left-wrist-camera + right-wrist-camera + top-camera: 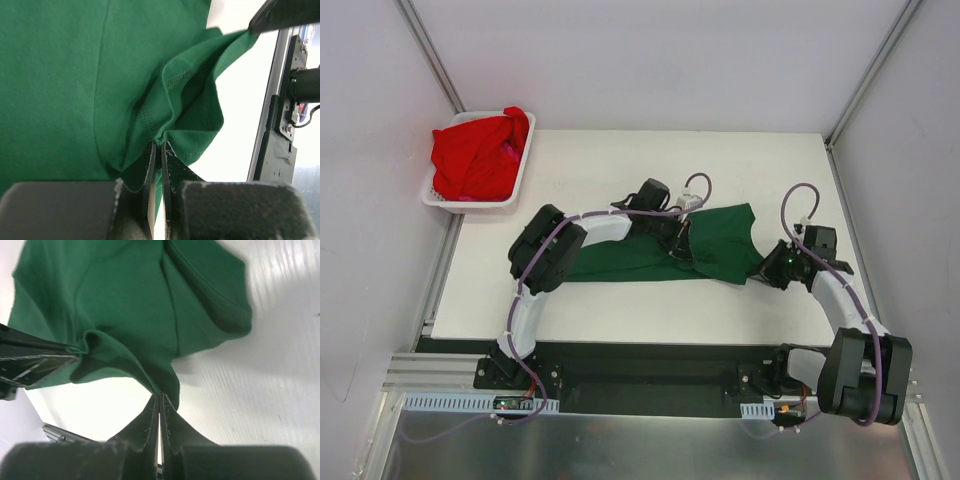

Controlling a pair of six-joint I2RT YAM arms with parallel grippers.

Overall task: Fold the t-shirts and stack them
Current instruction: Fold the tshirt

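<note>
A: How are the two tools set?

B: The left gripper (160, 150) is seen pressed together, with a puckered fold of the green t-shirt (60, 75) pinched between its fingertips, just beside a stitched hem. The right gripper (159, 401) is likewise closed, and a drawn-out point of the same shirt's edge is nipped between its tips.

A: Where is that shirt placed?

B: It is spread across the middle of the worktop (620, 160), reaching towards the right edge and nearer the near edge than the far one. The left tool is set over the shirt's middle, the right tool at its right-hand end, near the right edge.

A: What is given by the wrist views that is lost from above?

B: The pinches themselves. From above, both sets of fingers are seen reaching to the cloth, but the grip cannot be judged there. In the left wrist view the cloth is shown gathered into creases that run into the closed tips. In the right wrist view the fabric is pulled taut into a narrow peak, with bare worktop seen on both sides of it.

A: And what is shown from above only?

B: A red t-shirt (475, 155) is seen heaped in a white basket (470, 205) at the far left corner of the worktop, well apart from the green one.
</note>
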